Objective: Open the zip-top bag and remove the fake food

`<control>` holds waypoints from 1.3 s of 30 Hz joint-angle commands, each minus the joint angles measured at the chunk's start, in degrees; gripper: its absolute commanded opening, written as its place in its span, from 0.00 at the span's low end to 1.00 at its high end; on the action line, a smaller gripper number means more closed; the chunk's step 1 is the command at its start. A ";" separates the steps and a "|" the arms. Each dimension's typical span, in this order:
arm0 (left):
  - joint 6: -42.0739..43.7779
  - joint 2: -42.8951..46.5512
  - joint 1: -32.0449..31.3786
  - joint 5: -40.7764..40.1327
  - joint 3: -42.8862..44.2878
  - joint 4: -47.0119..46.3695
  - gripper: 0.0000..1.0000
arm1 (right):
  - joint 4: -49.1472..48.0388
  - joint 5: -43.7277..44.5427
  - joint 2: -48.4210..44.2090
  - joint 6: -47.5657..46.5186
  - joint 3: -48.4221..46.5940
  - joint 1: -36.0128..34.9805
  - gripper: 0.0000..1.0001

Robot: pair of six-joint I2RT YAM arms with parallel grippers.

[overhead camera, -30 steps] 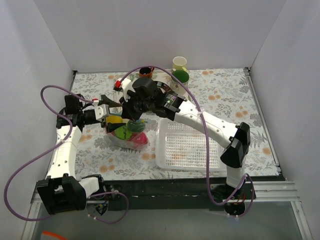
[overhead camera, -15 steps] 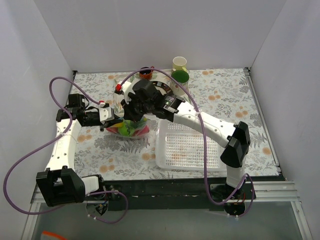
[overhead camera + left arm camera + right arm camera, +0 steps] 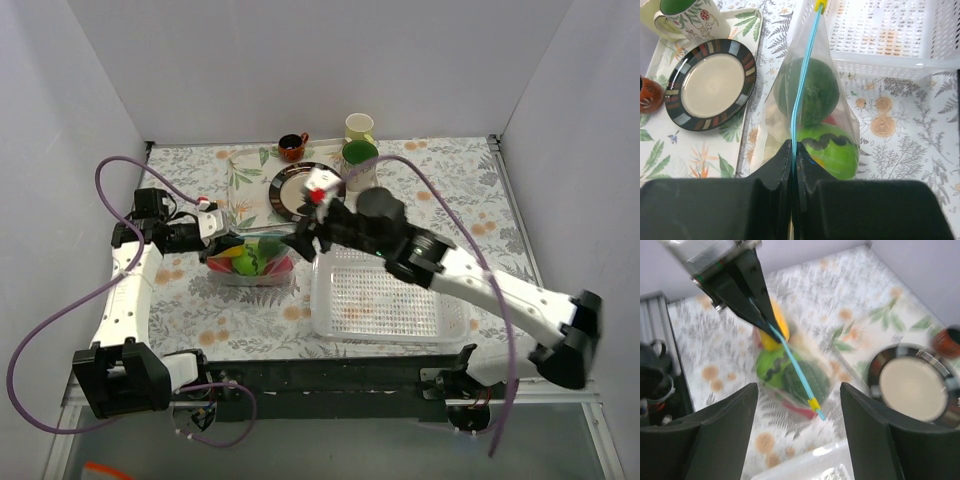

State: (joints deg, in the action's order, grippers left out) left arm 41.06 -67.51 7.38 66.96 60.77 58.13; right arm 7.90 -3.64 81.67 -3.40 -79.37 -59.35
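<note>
The mug [image 3: 687,20] is cut off at the left wrist view's upper left. The zip-top bag [image 3: 812,95] is partly hidden behind the left gripper [image 3: 793,150]. The right wrist view's plate [image 3: 912,385] is blurred.

A white perforated basket [image 3: 385,305] lies on the floral table cover [image 3: 470,200], near the front edge on the right. Farther back and to the left, a leaf-patterned tray [image 3: 248,185] carries a dark-rimmed plate [image 3: 288,190] with a cream centre. A small brown cup [image 3: 291,148] stands at the tray's far edge. Right of it are a green-lined mug [image 3: 358,153] and, behind that, a cream cup [image 3: 360,126].
</note>
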 commanded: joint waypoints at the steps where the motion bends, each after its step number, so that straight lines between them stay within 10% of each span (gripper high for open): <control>1: -5.02 -0.78 0.18 7.65 7.59 1.19 0.00 | -33.16 3.37 -21.22 -6.00 27.98 0.82 0.78; 17: -3.09 -3.16 0.18 16.89 17.80 18.77 0.00 | -46.56 -14.27 -22.26 0.05 36.31 12.06 0.85; 39: -14.52 2.91 0.18 19.00 13.85 7.35 0.00 | -54.40 -30.72 -10.13 11.13 28.40 13.74 0.63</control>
State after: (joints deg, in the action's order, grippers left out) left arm 27.77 -66.89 7.40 80.14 74.91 68.27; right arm -41.93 -31.20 71.13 5.54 -47.24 -45.76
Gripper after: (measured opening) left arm 0.019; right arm 0.635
